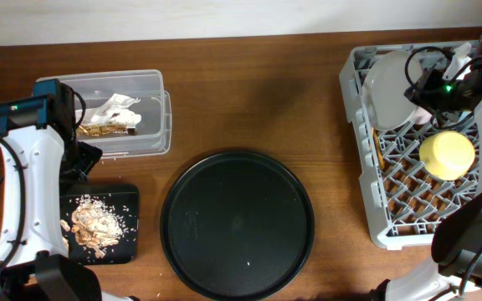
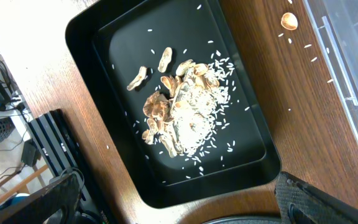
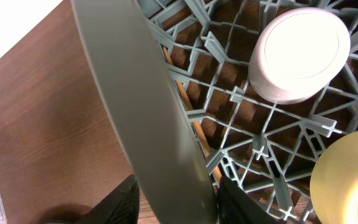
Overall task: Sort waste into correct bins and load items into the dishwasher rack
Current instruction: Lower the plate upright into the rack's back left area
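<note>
The grey round plate [image 3: 135,93] stands on edge in the light-grey dishwasher rack [image 1: 366,180] near its left wall. My right gripper [image 3: 176,199] is closing on the plate's rim, one finger on each face. An upturned pink cup [image 3: 300,53] and an upturned yellow bowl [image 1: 447,153] sit on the rack floor, with chopsticks [image 3: 191,121] lying under the plate. My left gripper [image 2: 179,211] hangs open above the far edge of the shallow black tray [image 2: 86,56], which holds brown food scraps and rice [image 2: 182,106]. The clear tub [image 1: 153,88] holds the crumpled wrapper [image 1: 111,113].
A large round black tray [image 1: 237,221] lies at the table's centre front. One beige scrap [image 2: 289,21] and a few rice grains lie on the wood between the black tray and the clear tub.
</note>
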Controlling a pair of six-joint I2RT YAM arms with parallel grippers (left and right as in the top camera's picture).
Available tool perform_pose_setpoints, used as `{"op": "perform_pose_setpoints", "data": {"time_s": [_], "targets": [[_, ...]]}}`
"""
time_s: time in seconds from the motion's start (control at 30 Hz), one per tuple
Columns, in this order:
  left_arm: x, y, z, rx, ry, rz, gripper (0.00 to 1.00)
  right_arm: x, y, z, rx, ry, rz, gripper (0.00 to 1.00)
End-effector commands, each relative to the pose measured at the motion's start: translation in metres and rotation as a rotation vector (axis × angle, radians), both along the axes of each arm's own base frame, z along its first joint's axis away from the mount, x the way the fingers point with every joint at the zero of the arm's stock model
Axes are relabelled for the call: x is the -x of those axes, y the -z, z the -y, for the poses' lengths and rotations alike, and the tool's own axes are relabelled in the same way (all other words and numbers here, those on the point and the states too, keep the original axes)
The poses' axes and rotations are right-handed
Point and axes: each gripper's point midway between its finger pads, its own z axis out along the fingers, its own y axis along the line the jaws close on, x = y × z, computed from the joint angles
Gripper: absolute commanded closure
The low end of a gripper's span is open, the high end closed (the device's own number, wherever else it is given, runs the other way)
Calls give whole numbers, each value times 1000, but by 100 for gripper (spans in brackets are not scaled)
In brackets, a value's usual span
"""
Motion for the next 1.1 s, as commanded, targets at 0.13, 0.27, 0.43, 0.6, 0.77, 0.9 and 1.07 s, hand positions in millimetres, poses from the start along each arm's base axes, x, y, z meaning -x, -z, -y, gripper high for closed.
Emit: {"op": "perform_pose_setpoints", "data": {"time_s": [0.13, 0.27, 0.43, 0.6, 0.77, 0.9, 1.07], "targets": [[-1, -10, -2, -10, -7, 36, 1, 1, -25, 2, 61, 0, 61, 86], [-1, -10, -2, -10, -7, 36, 1, 3, -49, 2, 84, 2, 115, 96], [-1, -10, -2, -11, -7, 36, 1, 4, -88, 5, 136, 14, 201, 96], [-1, -10, -2, -10, -7, 36, 1, 12, -101, 39, 310, 134, 177, 96], [-1, -10, -2, -10, -7, 36, 1, 37, -101, 98, 593, 343, 47, 96], [-1, -10, -2, -10, -7, 36, 1, 47, -101, 122, 718, 432, -23, 96], [-1, -10, -2, -10, -7, 36, 1, 35, -86, 120, 759, 422, -57, 96]]}}
